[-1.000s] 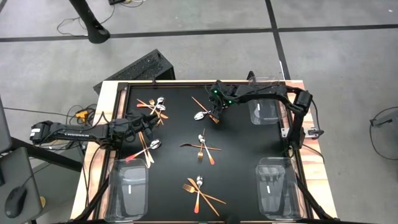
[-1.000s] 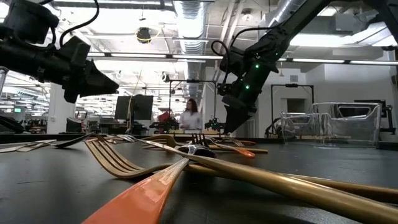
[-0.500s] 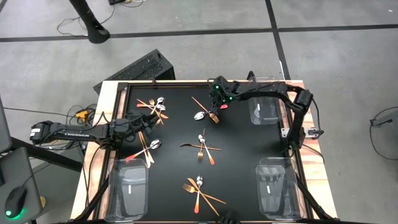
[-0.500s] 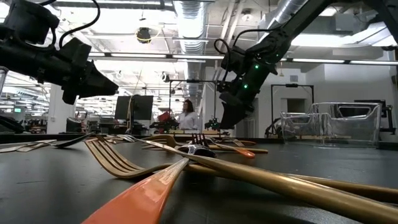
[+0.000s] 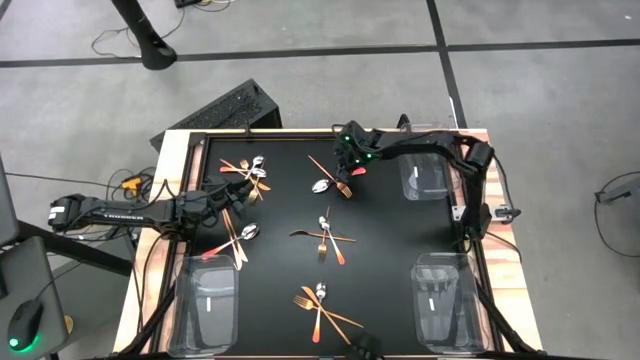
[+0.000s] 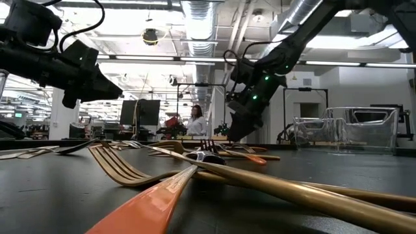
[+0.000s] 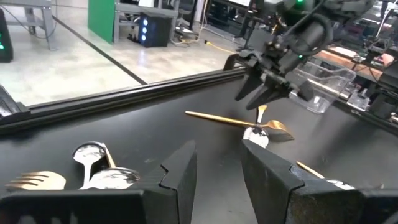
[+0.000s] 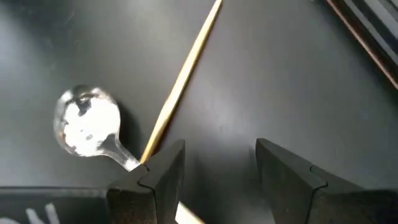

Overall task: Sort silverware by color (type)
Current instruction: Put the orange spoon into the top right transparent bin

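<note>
The right hand (image 5: 345, 172) had drifted slightly over the thin gold fork (image 5: 331, 174) just below its open, empty fingers; the left hand (image 5: 237, 197) hung parted, empty. Silverware still littered the black desk (image 5: 390, 250), unsorted.

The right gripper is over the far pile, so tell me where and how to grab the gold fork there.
Grip the gold fork mid-handle, coming straight down. It lies flat and slanted, and the silver spoon crosses near its tines, so the bare upper handle is probably clearest. The right gripper hangs open above it; set the fingers across the handle.
</note>
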